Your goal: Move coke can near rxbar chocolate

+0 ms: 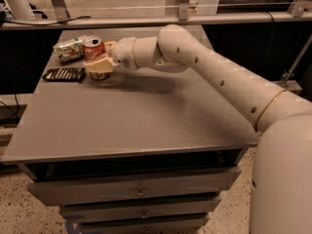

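The coke can [92, 48], red-orange with a silver top, stands upright at the table's far left. My gripper [98, 57] is shut on it, with one pale finger [100, 65] across its front and the other behind its right side. The can's base is at or just above the table top; I cannot tell which. The rxbar chocolate [64, 74], a flat dark wrapper, lies just left of the can near the table's left edge.
A white-and-green snack packet [69, 48] lies just behind and left of the can. My arm reaches in from the right across the grey table [146, 121]. Drawers sit below the table's front edge. A rail runs behind the table.
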